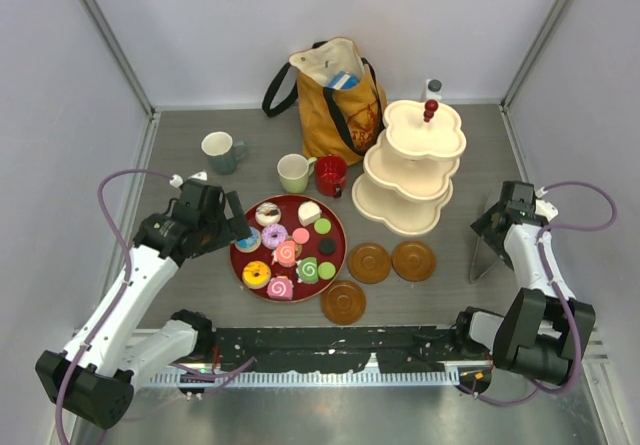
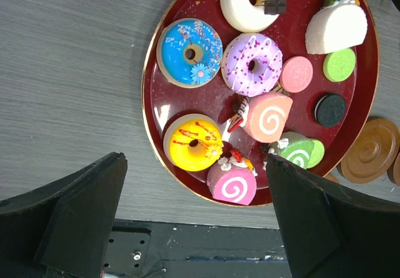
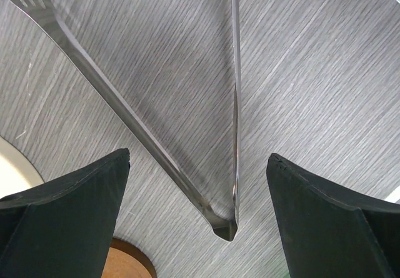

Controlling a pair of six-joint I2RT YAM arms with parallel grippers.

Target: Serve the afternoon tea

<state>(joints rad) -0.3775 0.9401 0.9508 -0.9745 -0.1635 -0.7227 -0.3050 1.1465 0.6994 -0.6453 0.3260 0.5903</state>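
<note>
Toy donuts, macarons and roll cakes lie on the red tray. My left gripper is open and empty over its left near rim. In the left wrist view the yellow donut and pink roll cake lie between its fingers, below them. Three brown saucers lie right of the tray. The grey-green mug, pale green mug and red mug stand behind it. The cream stand is empty. My right gripper is open above metal tongs.
The mustard tote bag stands at the back behind the mugs, with a small bottle to its right. The tongs lie right of the saucers. Grey walls close in both sides and the back.
</note>
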